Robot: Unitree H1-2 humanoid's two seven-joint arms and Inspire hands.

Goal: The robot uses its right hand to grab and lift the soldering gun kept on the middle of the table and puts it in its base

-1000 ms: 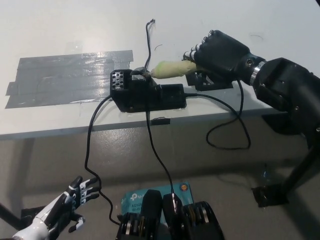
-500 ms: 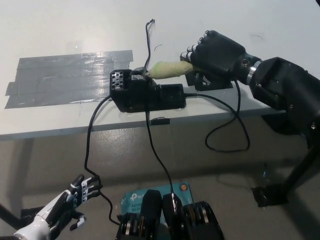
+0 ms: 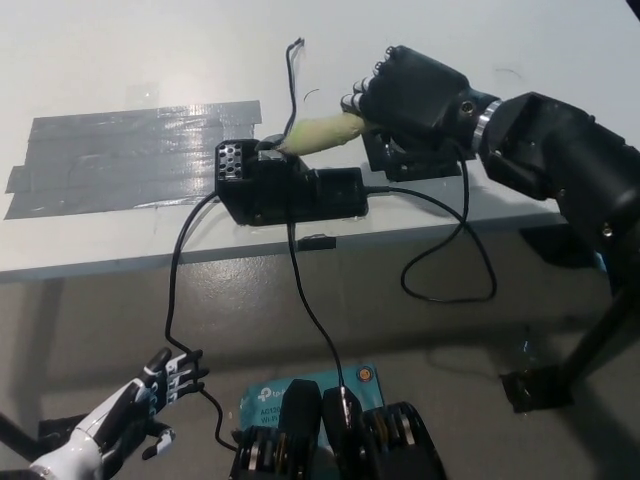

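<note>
Nearest, low at the left: white left robot hand resting well below the bench, fingers spread, holding nothing, close beside a hanging black cable. Risk there if raised: snagging that cable and dragging the base.

At the near bench edge, middle: black base, perforated block at its left end, cables dropping from its front over the edge. Left of it, a patch of grey tape stuck flat on the bench.

Just beyond the base: gun, pale yellow-green handle pointing left and slightly down, tip end right at the top of the base near the perforated block; whether seated or only touching, cannot tell. Clamped on the right end of the handle: black right robot hand, fingers curled over it. A thin wire running away from the tip area toward the far side.

Likely troubles from here:
- Tip missing the holder and skidding off the top of the base, through a tilted approach.
- Loop of cable hanging below the right wrist tightening and pulling the gun askew.
- Base shoved toward the near edge by a push along the handle.
- Gun rolling out if let go before fully seated.
</note>
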